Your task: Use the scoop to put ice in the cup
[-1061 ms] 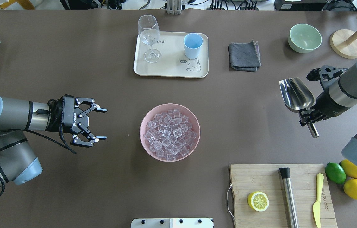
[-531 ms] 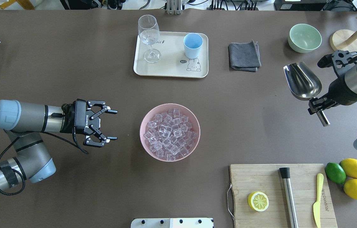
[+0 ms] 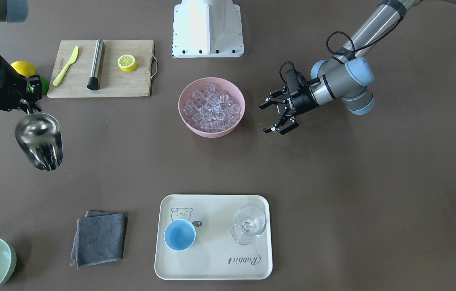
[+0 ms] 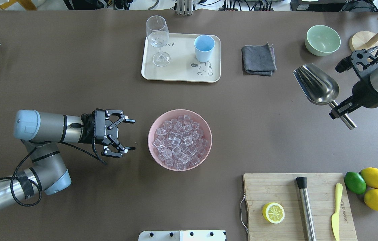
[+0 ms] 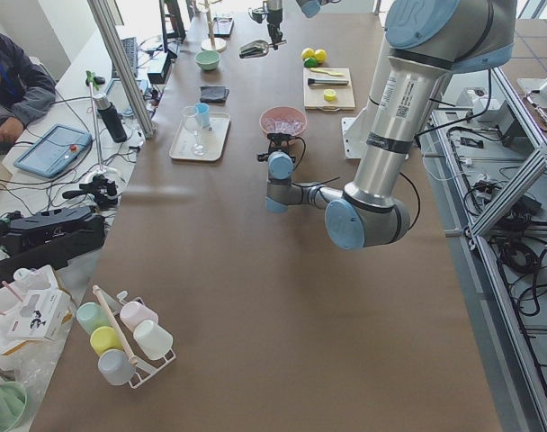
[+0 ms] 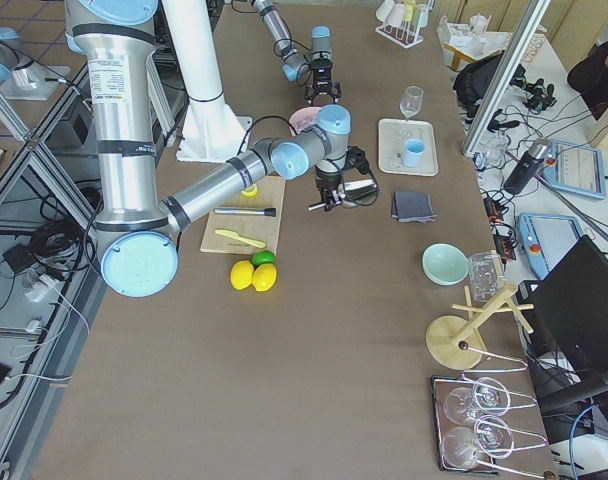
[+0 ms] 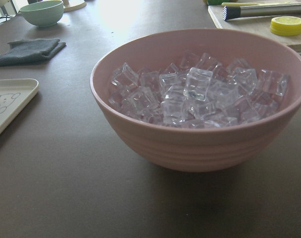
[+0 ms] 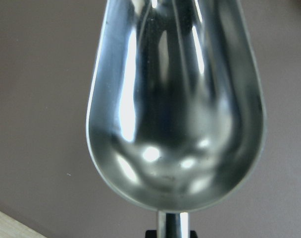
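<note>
The ice point(image 4: 179, 138) fills a pink bowl point(image 4: 205, 147) at the table's middle; the left wrist view shows the ice point(image 7: 195, 94) close up. My left gripper point(image 4: 134, 134) hangs open just left of the bowl, apart from it, fingers pointing at it. A shiny steel scoop point(image 4: 316, 85) is held above the table at the right, with my right gripper point(image 4: 339, 109) shut on its handle. Its trough point(image 8: 175, 99) is empty. The light-blue cup point(image 4: 204, 48) stands upright on a cream tray point(image 4: 179, 75) at the back. From the front, the scoop point(image 3: 40, 139) hangs off my right gripper point(image 3: 26, 107).
A wine glass point(image 4: 158, 38) shares the tray. A grey cloth point(image 4: 258, 60), a green bowl point(image 4: 322, 40) and a wooden stand point(image 4: 366, 45) lie at the back right. A cutting board point(image 4: 286, 190) carries a lemon half, steel cylinder and yellow knife; lemons and a lime point(image 4: 355, 182) sit beside it.
My left arm has moved right, bringing its open gripper close to the pink bowl. My right arm has carried the scoop up toward the table's back and turned it slightly.
</note>
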Available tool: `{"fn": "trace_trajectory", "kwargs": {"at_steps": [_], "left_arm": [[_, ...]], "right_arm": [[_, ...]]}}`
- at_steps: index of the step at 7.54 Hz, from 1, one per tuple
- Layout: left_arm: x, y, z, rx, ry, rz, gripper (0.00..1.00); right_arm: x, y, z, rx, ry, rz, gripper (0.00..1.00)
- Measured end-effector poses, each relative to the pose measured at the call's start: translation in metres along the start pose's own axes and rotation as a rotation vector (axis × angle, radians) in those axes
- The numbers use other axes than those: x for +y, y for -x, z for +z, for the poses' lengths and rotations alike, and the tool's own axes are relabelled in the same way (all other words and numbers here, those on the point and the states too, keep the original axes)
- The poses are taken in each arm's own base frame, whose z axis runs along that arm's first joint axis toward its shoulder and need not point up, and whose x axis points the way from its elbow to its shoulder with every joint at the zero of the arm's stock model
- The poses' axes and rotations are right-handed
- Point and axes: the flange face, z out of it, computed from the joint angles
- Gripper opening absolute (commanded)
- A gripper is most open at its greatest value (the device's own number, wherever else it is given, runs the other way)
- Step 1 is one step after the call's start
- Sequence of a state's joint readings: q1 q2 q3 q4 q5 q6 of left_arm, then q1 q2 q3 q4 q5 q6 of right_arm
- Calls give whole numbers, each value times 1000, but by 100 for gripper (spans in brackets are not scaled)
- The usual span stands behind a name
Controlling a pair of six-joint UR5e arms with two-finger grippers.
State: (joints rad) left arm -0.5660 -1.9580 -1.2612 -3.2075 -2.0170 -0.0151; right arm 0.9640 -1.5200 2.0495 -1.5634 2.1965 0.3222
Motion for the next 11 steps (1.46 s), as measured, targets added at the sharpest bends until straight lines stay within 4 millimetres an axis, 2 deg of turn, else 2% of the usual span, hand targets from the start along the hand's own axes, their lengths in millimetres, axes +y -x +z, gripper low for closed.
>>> {"fn": "trace_trajectory", "kwargs": {"at_steps": [3, 5, 8, 11], "left_arm": [[1, 1, 22, 5, 15, -11, 98], [-8, 4, 34, 12, 27, -66, 98], [-19, -6, 52, 67, 52, -138, 98], [-26, -11, 56, 106, 50, -141, 98]], "right_arm": [[-3, 6, -9, 6, -19, -316, 0], [-12, 12, -12, 9, -13, -431, 0], [-55, 57, -44, 11, 61, -562, 0], [-50, 129, -57, 51, 183, -659, 0]]}}
